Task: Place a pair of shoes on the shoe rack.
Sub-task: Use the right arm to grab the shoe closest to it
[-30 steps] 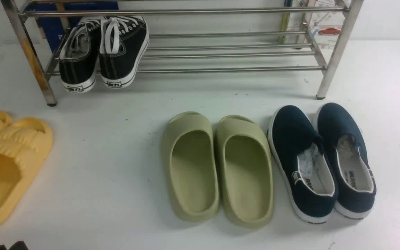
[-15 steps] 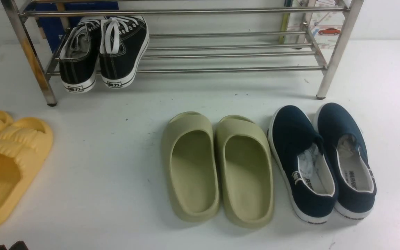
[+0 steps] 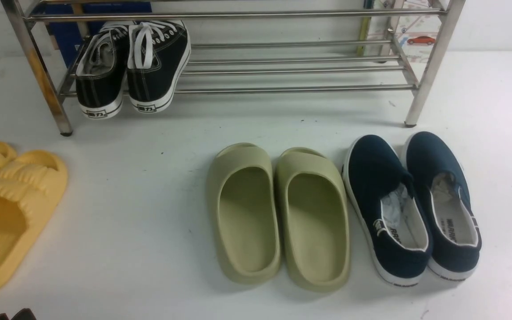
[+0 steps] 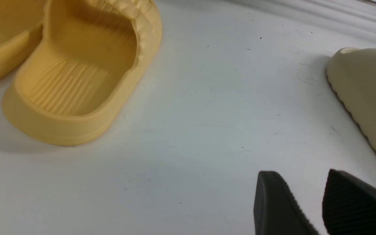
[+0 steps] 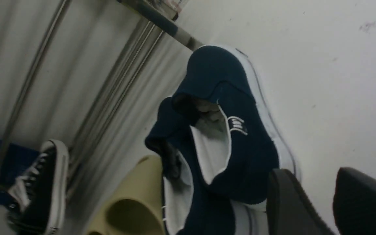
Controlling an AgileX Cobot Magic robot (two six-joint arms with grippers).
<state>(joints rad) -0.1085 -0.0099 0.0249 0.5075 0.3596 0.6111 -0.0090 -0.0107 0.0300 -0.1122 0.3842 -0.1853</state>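
The two navy slip-on shoes stand side by side on the white floor at the right, toes toward the rack: the left one (image 3: 371, 173) and the right one (image 3: 431, 158). The steel shoe rack (image 3: 291, 89) stands behind them. My right gripper (image 5: 310, 172) is open and empty, beside the heel of the nearer navy shoe (image 5: 246, 147); it does not show in the front view. My left gripper (image 4: 300, 174) is open and empty above bare floor, with only its tips (image 3: 10, 315) at the front view's bottom left corner.
Black lace-up sneakers (image 3: 149, 62) sit on the left end of the rack's lower shelf. Olive-green slippers (image 3: 278, 213) lie just left of the navy shoes. Yellow slippers (image 3: 7, 209) lie at the far left, near my left gripper.
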